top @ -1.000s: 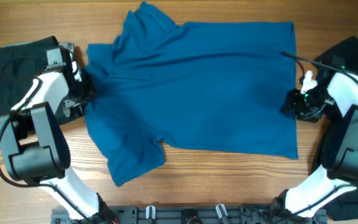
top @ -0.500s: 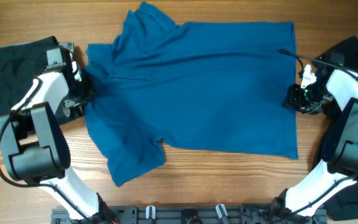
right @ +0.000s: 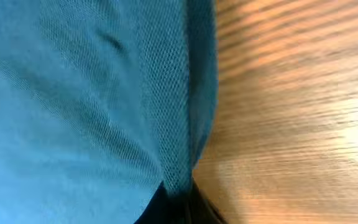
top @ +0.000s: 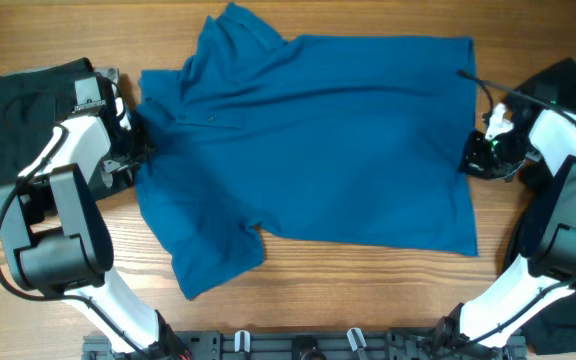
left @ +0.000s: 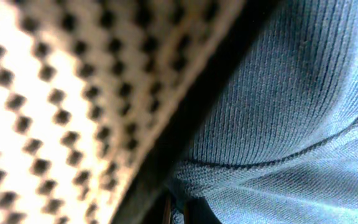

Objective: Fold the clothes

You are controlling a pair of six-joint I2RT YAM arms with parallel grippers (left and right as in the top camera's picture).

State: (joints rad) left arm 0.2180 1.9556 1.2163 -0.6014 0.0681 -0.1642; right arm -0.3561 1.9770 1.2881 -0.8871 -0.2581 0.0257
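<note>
Blue shirt [top: 318,140] lay spread flat on worktop [top: 368,290], fold not begun. Left claw [top: 138,150] and right claw [top: 471,160] sat at opposite edges; both shut on the cloth. Next move likely needs firm pinches.

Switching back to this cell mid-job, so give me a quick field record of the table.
shirt: blue, spread out on table, unfolded
left jaws: shut on shirt's left edge
right jaws: shut on shirt's right edge
black garments: one far left, one far right
</note>
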